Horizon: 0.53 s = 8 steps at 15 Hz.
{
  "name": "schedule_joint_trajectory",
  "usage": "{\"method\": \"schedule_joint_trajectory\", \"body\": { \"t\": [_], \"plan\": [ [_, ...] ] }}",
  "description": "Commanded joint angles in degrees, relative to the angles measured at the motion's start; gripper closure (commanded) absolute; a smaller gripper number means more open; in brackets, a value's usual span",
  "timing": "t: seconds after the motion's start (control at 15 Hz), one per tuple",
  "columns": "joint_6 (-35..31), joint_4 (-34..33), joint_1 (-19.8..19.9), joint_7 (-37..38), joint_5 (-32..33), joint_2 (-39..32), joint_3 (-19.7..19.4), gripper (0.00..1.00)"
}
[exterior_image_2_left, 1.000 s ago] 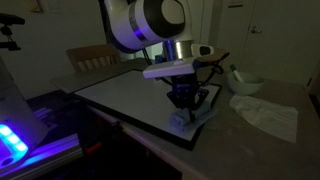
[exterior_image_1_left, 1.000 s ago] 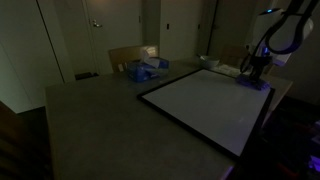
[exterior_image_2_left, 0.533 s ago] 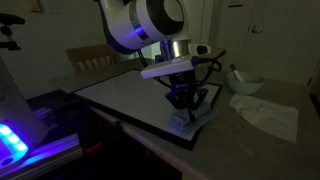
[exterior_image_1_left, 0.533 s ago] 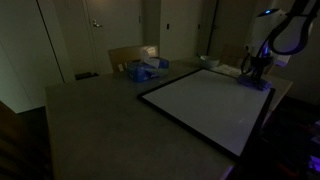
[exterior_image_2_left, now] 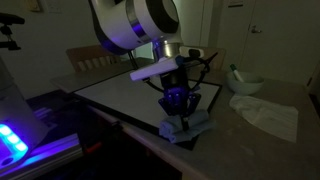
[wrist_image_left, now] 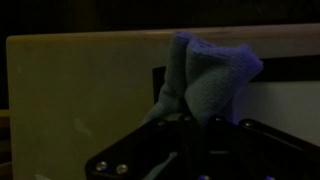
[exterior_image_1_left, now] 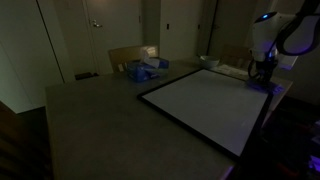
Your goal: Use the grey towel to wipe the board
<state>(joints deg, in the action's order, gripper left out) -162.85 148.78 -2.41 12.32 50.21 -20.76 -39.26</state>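
Note:
The room is dim. A white board [exterior_image_1_left: 205, 105] with a dark frame lies flat on the table, and it also shows in an exterior view [exterior_image_2_left: 130, 95]. My gripper [exterior_image_2_left: 178, 112] is shut on the grey towel [exterior_image_2_left: 185, 126] and presses it down at the board's near corner, over the frame edge. In an exterior view my gripper [exterior_image_1_left: 262, 76] stands at the board's far right corner. In the wrist view the grey towel [wrist_image_left: 205, 75] bunches up between the fingers, over the board's dark frame [wrist_image_left: 285, 68] and the table.
A crumpled white cloth [exterior_image_2_left: 268, 115] and a bowl [exterior_image_2_left: 245, 83] lie on the table beside the board. A wooden chair [exterior_image_1_left: 135, 55] behind a blue box [exterior_image_1_left: 146, 69] stands at the far side. A device with blue light [exterior_image_2_left: 15, 140] sits close by.
My gripper has dragged the towel along the board toward its corner and the table edge; the towel now lies over the frame.

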Motion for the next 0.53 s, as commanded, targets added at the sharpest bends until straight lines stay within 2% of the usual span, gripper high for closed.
{"method": "schedule_joint_trajectory", "body": {
  "t": [0.0,0.27,0.47],
  "plan": [
    [3.2,3.6,1.1,3.9,-0.6,4.0,4.1,0.98],
    [5.5,5.6,2.4,7.7,-1.7,7.1,9.2,0.98],
    [9.0,7.0,4.3,7.9,-5.2,9.3,14.1,0.98]
  ]
}}
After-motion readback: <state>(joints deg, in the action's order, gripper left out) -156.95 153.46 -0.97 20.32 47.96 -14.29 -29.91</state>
